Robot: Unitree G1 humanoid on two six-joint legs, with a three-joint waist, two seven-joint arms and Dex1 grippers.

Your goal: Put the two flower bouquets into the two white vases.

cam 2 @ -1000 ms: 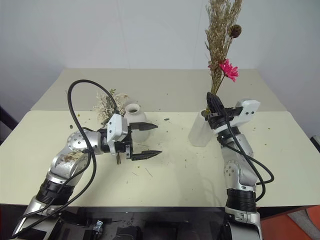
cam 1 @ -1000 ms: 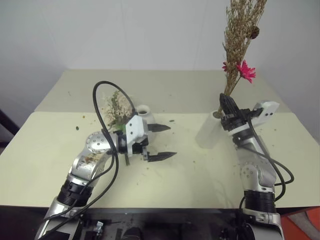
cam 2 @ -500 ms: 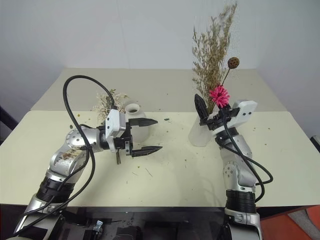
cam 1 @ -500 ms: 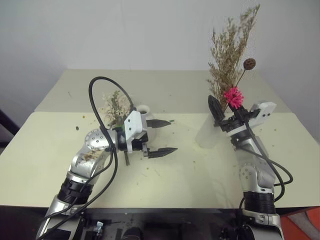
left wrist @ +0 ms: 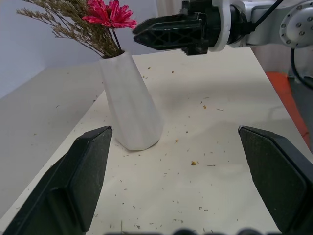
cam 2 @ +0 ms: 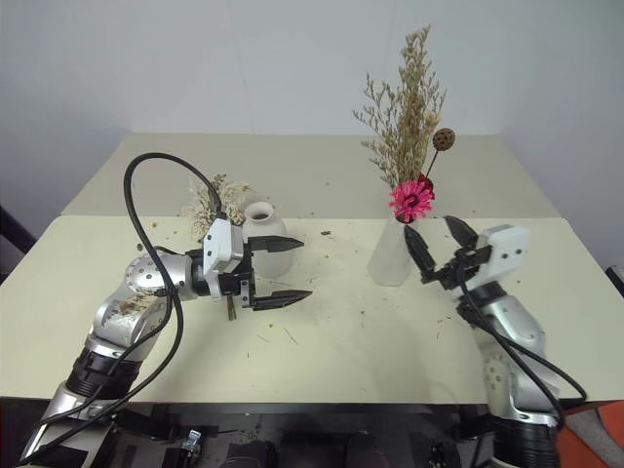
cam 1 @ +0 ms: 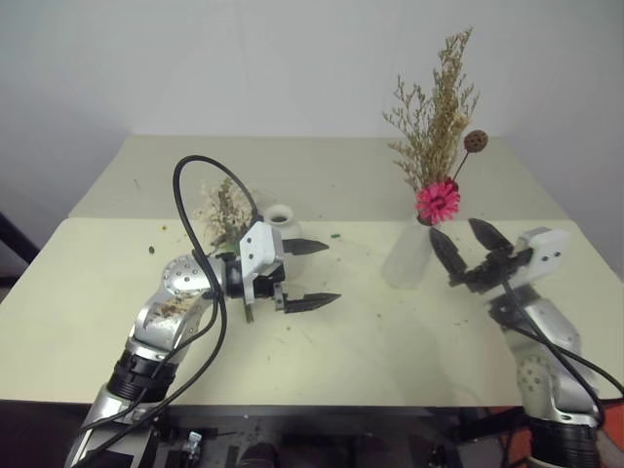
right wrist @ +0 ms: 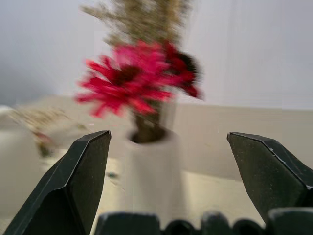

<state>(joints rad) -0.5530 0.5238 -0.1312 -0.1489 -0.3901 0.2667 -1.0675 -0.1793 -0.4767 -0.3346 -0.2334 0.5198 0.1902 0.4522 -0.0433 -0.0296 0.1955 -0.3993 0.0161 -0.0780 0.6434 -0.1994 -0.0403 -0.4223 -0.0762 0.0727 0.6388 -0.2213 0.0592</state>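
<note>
The tall tapering white vase [cam 1: 408,255] stands right of centre. The bouquet of tan dried grasses [cam 1: 436,127], with its pink-red daisy [cam 1: 438,200] and brown pod [cam 1: 475,140], stands upright in it. My right gripper [cam 1: 454,232] is open and empty just right of that vase, apart from it. The squat white vase [cam 2: 261,229] stands left of centre, and the other bouquet [cam 2: 207,200] shows as cream sprigs just to its left, partly hidden by my arm. In front of the squat vase, my left gripper [cam 1: 330,273] is open and empty, pointing right.
Plant crumbs [cam 2: 283,336] are scattered over the cream table [cam 1: 370,341]. A black cable [cam 1: 190,195] loops above my left arm. A second table surface [cam 1: 322,166] runs back to the white wall. The left wrist view shows the tall vase [left wrist: 131,103] and my right gripper [left wrist: 168,30] beyond it.
My right gripper opened, let go of the dried-grass bouquet and drew back to the right and down. The bouquet sank into the tall vase. The left arm stayed still.
</note>
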